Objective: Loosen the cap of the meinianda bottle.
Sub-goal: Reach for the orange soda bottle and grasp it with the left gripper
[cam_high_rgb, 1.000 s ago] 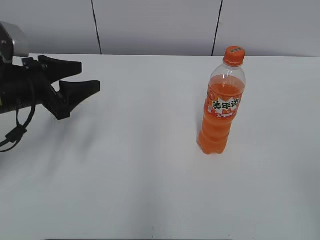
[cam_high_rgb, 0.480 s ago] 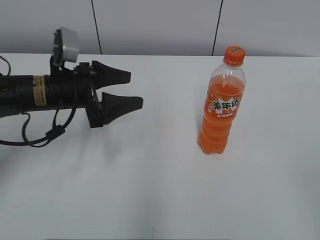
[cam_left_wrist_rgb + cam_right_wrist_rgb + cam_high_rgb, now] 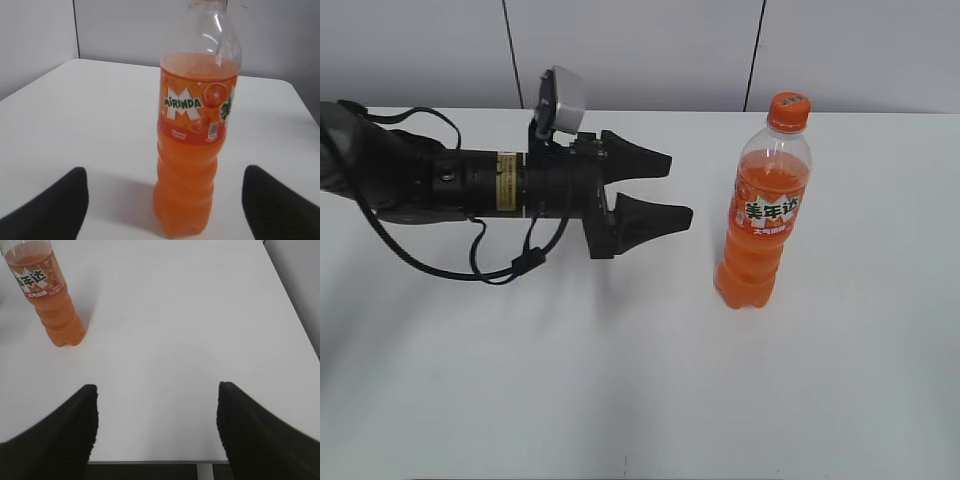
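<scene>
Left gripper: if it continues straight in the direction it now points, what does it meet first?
Most likely the meinianda bottle, around its label: it stands upright, centred between the open left gripper fingers, nothing between.

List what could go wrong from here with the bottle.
1. The bottle is tall, stands free on the table, and nothing braces it; a sideways bump from the left pincer could tip it.
2. That open pincer sits below the cap, level with the body, so closing there may squeeze the soft plastic rather than turn the cap.
</scene>
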### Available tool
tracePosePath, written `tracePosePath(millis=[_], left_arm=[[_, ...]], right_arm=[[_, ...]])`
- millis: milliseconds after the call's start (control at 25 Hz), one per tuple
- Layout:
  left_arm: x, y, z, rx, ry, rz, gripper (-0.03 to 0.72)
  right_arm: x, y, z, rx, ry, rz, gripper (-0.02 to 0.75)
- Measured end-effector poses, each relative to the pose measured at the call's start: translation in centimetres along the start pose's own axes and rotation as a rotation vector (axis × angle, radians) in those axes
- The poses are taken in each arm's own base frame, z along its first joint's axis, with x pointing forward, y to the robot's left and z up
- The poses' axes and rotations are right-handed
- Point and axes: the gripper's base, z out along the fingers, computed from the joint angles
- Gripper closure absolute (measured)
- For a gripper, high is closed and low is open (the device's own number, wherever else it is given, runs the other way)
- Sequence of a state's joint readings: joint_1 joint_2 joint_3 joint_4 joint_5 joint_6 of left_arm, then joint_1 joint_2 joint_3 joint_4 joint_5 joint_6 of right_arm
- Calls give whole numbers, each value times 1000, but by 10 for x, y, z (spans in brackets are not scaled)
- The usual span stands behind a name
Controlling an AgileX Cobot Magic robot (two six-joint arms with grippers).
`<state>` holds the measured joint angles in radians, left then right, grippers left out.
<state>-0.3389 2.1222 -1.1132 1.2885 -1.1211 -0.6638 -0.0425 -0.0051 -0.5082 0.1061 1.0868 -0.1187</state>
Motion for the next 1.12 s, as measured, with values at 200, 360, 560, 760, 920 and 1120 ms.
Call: tracePosePath(millis=[200, 360, 560, 760, 920, 1120], left_arm=[[3, -2, 28, 56, -2, 0, 115], [3, -7, 48, 91, -1, 10, 114], [-1, -5, 64, 83, 8, 35, 114], [-3, -5, 75, 73, 13, 48, 114], [3, -7, 81, 68, 13, 24, 114], [9, -6, 94, 86, 5, 27, 113]], right_arm=[[0, 0, 0, 0, 0, 0, 183], [0, 0, 0, 0, 0, 0, 183], [0, 0, 0, 0, 0, 0, 183], [0, 0, 0, 0, 0, 0, 183], [0, 0, 0, 0, 0, 0, 183], [0, 0, 0, -1, 0, 0, 183]])
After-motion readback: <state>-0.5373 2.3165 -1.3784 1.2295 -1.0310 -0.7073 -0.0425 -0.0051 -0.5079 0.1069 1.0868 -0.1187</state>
